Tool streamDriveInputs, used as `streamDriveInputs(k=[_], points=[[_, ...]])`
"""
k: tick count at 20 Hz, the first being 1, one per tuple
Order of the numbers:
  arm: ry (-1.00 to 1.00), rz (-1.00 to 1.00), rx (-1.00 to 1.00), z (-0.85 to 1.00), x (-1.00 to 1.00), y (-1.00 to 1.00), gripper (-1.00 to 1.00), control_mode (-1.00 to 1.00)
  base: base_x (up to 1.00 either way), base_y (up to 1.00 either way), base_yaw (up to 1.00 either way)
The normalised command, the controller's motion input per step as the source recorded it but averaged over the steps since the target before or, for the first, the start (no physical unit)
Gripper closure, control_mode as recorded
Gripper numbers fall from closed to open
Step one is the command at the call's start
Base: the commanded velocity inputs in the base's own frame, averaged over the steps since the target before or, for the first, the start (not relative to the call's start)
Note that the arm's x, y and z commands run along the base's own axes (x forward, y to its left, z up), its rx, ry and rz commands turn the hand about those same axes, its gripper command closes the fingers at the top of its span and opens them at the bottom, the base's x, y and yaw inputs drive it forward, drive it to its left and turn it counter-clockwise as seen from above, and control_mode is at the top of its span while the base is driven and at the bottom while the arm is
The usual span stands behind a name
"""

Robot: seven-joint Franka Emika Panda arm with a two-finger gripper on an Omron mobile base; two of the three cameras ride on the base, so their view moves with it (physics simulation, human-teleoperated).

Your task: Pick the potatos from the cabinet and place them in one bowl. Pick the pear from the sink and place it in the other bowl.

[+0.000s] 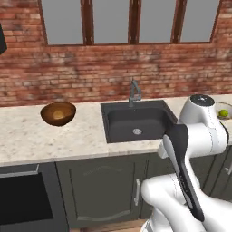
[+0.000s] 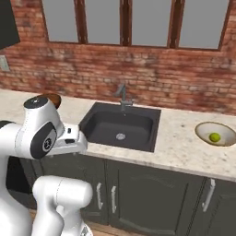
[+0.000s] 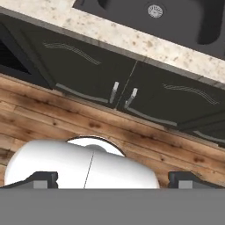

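Two bowls sit beyond the gripper (image 3: 112,180), whose tips stand wide apart, holding nothing: the cream-white bowl (image 2: 205,133) holds the pear (image 2: 214,137) (yellow-green); the dark-brown bowl (image 1: 58,113) and black sink (image 3: 176,22) look bare.

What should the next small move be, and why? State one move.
Probably raise the hand up and left toward the wall cabinet. The pear already lies in the cream bowl, the dark-brown bowl looks bare inside, and the open hand points low at the wooden floor.
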Motion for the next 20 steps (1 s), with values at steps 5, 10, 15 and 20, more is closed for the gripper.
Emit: streamDriveInputs(k=[5,10,15,20], points=[[0.0,0.0,0.0,0.0,0.0,0.0,-1.0,1.0,-0.45,0.94,-0.13],[0.0,0.0,0.0,0.0,0.0,0.0,-1.0,1.0,-0.38,0.97,-0.13],[0.0,0.0,0.0,0.0,0.0,0.0,-1.0,1.0,-0.27,0.99,-0.13],[0.0,0.0,0.0,0.0,0.0,0.0,-1.0,1.0,-0.27,0.99,-0.12]])
